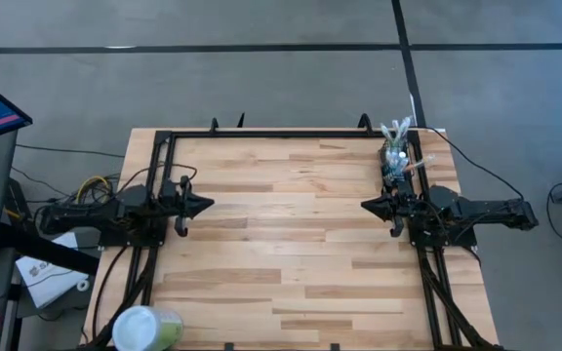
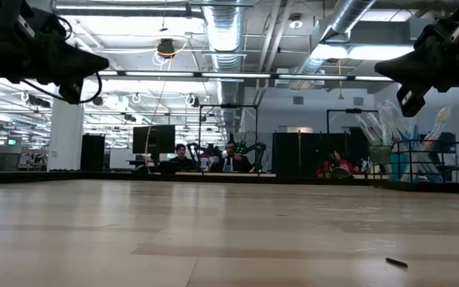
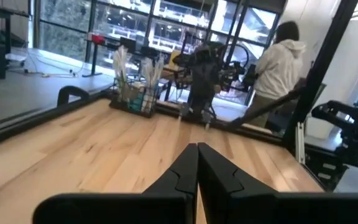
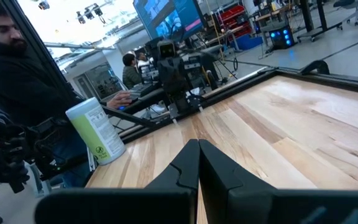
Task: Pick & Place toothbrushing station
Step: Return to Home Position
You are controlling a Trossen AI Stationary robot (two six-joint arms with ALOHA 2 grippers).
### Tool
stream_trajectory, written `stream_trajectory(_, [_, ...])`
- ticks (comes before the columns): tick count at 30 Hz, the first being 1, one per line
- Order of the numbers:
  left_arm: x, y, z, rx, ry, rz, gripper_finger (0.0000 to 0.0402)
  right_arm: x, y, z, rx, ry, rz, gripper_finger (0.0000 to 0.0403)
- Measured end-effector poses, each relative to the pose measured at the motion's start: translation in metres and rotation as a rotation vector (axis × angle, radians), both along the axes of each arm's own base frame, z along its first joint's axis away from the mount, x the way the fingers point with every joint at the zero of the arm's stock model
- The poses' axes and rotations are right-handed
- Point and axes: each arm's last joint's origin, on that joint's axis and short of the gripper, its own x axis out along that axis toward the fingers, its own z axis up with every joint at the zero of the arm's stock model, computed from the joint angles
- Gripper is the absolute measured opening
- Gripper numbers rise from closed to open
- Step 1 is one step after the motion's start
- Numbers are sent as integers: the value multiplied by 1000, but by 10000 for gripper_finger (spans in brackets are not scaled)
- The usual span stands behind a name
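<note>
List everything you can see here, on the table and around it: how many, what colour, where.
table: one, light wood, black frame, centre.
wire organizer: one, black, table edge beside the right arm.
toothbrushes: several, mostly pale, upright in the wire organizer.
canister: one, pale green and white, white lid, table corner on the left arm's side.
small scrap: one, dark, lying on the table.
dark-clad person: one, beside the canister.
hooded person: one, pale top, past the right arm.
left gripper: one, black, shut, above the table's left side.
right gripper: one, black, shut, above the right side.
</note>
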Motion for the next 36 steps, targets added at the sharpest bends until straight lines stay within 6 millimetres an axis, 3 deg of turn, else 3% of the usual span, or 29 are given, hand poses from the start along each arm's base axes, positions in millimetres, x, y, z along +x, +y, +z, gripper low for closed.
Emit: stream_trajectory(36, [2,1,-2,0,32,27,2,0,0,0,0,4,0,0])
